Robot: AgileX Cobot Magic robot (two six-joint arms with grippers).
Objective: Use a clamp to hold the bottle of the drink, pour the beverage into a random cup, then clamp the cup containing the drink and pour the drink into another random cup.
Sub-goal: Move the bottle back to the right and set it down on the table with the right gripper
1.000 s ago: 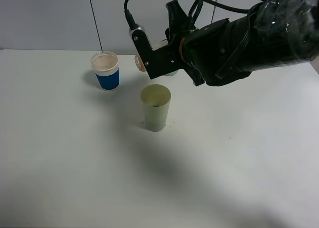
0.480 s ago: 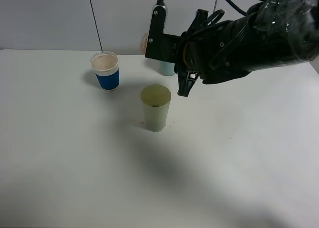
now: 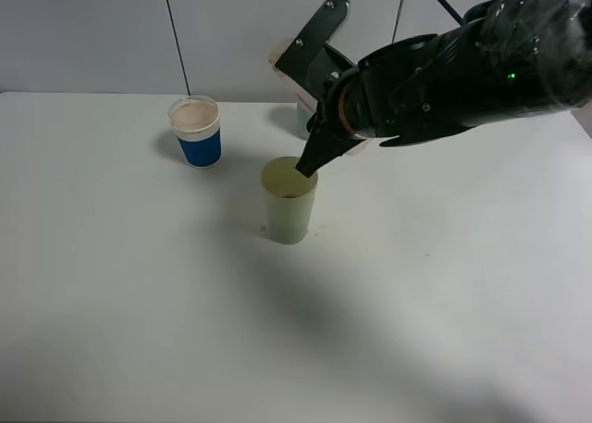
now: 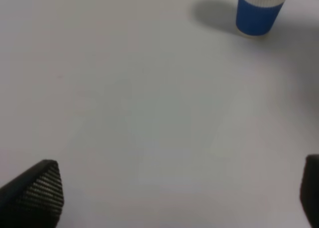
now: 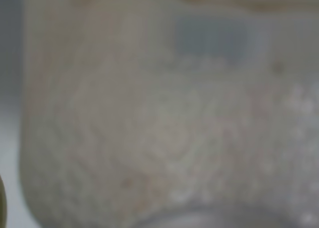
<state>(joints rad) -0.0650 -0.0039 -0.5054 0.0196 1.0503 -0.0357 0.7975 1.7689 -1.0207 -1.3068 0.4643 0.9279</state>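
Observation:
My right gripper point(image 3: 313, 104) hangs on its thick black arm just above and behind the pale yellow-green cup point(image 3: 289, 203), shut on the bottle. One black fingertip point(image 3: 309, 161) points down at the cup's rim. The bottle point(image 5: 159, 118) fills the right wrist view as a blurred clear wall. In the high view only a pale bit of the bottle point(image 3: 277, 53) shows past the fingers. I cannot make out the beverage. The blue-and-white cup point(image 3: 197, 131) stands at the back left and shows again in the left wrist view as the blue-and-white cup point(image 4: 260, 11). My left gripper point(image 4: 172, 193) is open over bare table.
A teal tumbler point(image 3: 302, 119) stands behind the right gripper, mostly hidden by it. The white table point(image 3: 139, 303) ends at a grey wall at the back. The right arm point(image 3: 481, 62) spans the upper right of the high view.
The right wrist has rolled with the bottle, swinging one finger up and the other down to the yellow-green cup's rim. The cups have not moved.

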